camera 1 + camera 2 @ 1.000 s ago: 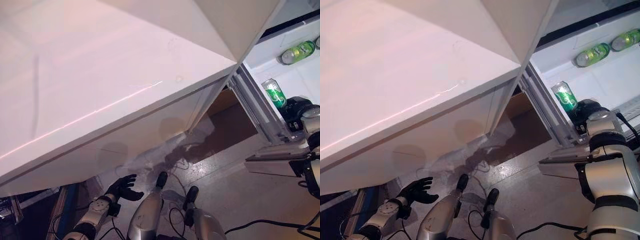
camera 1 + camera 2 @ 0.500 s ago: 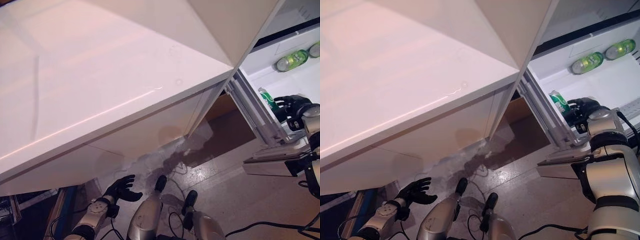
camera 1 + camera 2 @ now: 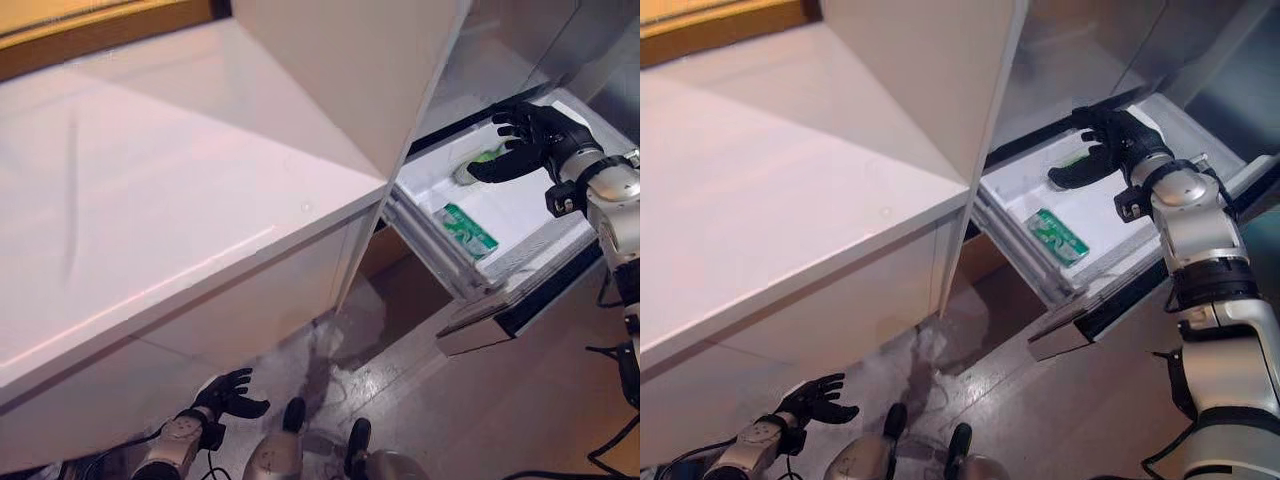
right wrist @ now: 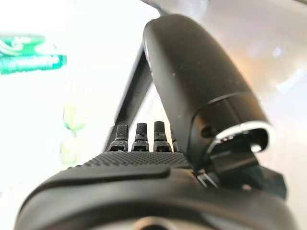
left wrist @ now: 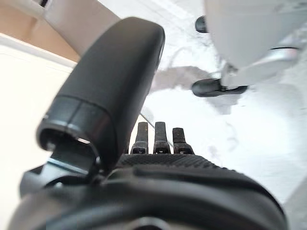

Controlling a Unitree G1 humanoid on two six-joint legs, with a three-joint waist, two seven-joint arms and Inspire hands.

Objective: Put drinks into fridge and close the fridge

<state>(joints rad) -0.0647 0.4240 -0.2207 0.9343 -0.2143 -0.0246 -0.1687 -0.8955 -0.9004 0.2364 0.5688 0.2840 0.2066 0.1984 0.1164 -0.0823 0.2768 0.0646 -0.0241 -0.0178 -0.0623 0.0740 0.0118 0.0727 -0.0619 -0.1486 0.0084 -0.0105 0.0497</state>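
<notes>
Right eye view: right hand (image 3: 1118, 143), fingers spread and empty, above fridge drawer (image 3: 1120, 268); green can (image 3: 1060, 236) stowed, so the front should be pushed squarely.

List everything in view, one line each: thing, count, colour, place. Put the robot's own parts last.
Counter: one, white, fills the robot's left side of the scene.
Side panel: one, white, standing between the counter and the fridge compartment.
Fridge compartment: one, white, open on the robot's right.
Can: one, green, lying on its side on the compartment's white floor.
Bottle: at least one, green, lying further back in the compartment, partly hidden behind the right hand.
Floor: grey-brown, below the fridge and the counter.
Right hand: dark, fingers spread, held over the back of the compartment, holding nothing.
Left hand: dark, fingers relaxed, low beside the counter, idle.
</notes>
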